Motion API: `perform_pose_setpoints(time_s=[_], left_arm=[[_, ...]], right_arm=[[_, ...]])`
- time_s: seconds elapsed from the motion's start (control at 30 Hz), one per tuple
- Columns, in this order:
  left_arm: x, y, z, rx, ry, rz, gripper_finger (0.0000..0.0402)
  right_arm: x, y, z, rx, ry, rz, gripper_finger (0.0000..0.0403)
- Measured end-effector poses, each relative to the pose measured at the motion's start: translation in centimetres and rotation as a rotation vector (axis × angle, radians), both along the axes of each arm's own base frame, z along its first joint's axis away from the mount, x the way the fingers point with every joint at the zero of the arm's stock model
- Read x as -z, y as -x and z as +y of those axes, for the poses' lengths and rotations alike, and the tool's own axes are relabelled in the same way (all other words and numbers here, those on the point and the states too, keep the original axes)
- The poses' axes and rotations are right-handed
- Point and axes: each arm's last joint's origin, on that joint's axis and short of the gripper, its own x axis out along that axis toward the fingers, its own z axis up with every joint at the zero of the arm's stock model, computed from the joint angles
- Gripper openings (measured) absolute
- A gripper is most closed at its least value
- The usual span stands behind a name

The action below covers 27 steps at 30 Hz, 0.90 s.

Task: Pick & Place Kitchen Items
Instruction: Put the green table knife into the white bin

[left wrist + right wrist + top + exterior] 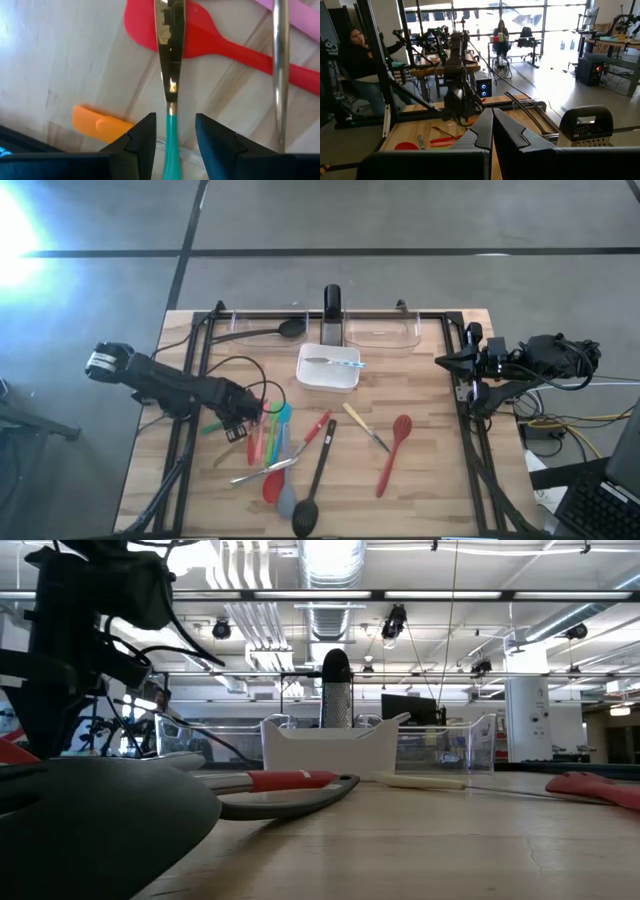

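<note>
A: Desk (420,480)?
B: Pale wood planks, utensils (290,450) scattered front-left. Open workshop behind.
A: Jaws?
B: Left gripper (172,131) part-open, straddling teal-handled metal utensil (170,75). Right gripper (492,131) pressed together, empty, desk's right edge.

From where I stand, no lettering, label, brand mark, number or sign can be read on anything, near or far.

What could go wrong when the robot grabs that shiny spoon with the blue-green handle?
1. The left gripper has its fingers either side of the thin teal handle, with gaps showing. A handle this slim might slip or twist.
2. The metal utensil lies across a red spoon; lifting it could nudge that.
3. An orange piece sits close, so a finger might bump it.
</note>
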Motion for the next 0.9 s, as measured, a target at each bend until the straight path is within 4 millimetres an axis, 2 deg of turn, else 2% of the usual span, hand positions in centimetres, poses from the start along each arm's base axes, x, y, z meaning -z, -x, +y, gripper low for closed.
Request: perform_pose_setpoints(time_s=[0.63, 0.9], left_arm=[[-0.1, -0.2, 0.2, -0.018, 0.011, -0.010, 0.0140], [-0.1, -0.3, 0.2, -0.020, 0.012, -0.018, 0.0140]], right_arm=[[0.0, 0.0, 0.0, 0.000, -0.001, -0.002, 0.0008], [-1.2, -0.1, 0.0, 0.001, -0.022, -0.117, 0.0008]])
